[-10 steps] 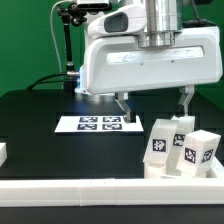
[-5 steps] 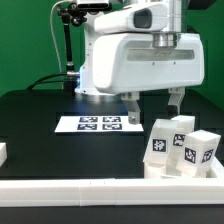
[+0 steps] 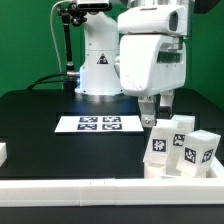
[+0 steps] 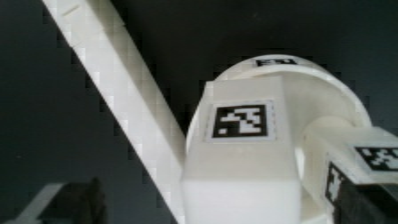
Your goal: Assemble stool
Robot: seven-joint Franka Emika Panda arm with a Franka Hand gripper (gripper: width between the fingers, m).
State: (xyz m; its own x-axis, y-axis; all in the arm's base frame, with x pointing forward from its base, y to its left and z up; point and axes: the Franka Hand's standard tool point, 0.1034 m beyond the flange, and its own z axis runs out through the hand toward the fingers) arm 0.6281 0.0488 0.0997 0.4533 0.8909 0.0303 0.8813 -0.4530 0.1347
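Note:
Three white leg blocks with black-and-white tags stand bunched at the exterior view's right: one in front (image 3: 160,147), one beside it (image 3: 193,152) and one behind (image 3: 181,125). My gripper (image 3: 157,117) hangs just above the rear of this bunch, jaws open and holding nothing. In the wrist view the nearest tagged leg block (image 4: 249,125) lies between my fingers (image 4: 68,203), and a second tagged block (image 4: 370,160) sits beside it. The round seat is partly in view.
The marker board (image 3: 99,123) lies flat in the middle of the black table. A long white rail (image 3: 100,191) runs along the front edge and shows in the wrist view (image 4: 111,85). A small white part (image 3: 3,152) sits at the exterior view's left edge.
The wrist has turned, with the open gripper staying almost in place by the leg blocks.

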